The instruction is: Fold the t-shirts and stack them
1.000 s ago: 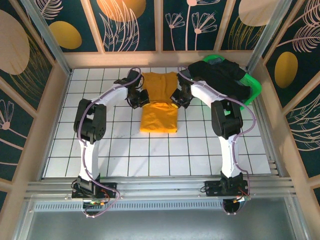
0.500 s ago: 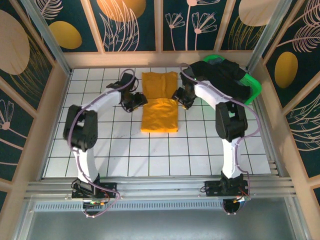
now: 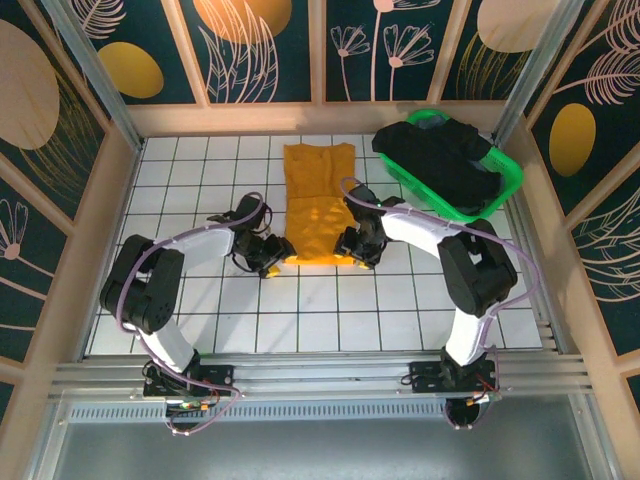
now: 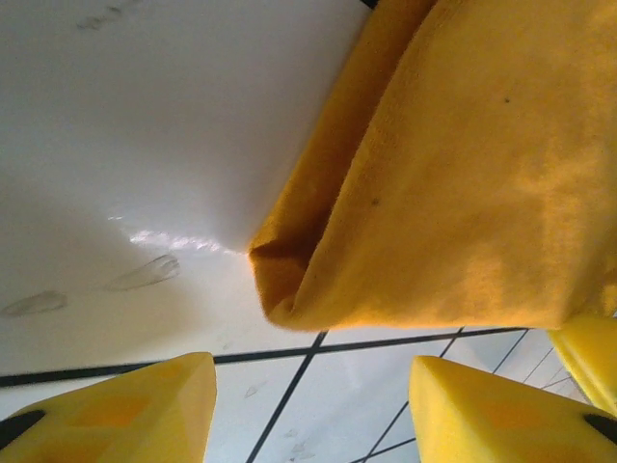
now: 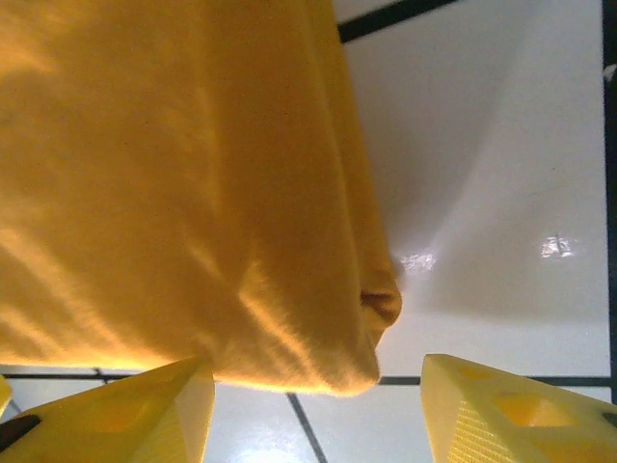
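- White tiled table [image 3: 400, 300], floral panel walls around it.
- Mustard t-shirt [image 3: 318, 205] lies as a long folded strip, centre to far side of the table.
- Left gripper [image 3: 268, 256] at its near-left corner, fingers spread, not on the cloth.
- Right gripper [image 3: 352, 250] at the near-right corner, fingers likewise spread.
- Black t-shirt [image 3: 440, 160] heaped in green basket [image 3: 508, 180], far right.

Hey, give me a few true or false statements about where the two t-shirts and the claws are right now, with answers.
1. The mustard t-shirt lies on the tiled table. True.
2. The black t-shirt is spread flat on the table. False: it is heaped in the green basket.
3. Both claws are open. True: the left claw and right claw each show parted fingers with no cloth between them.
4. The claws sit at the mustard t-shirt's far end. False: they are at its near corners.
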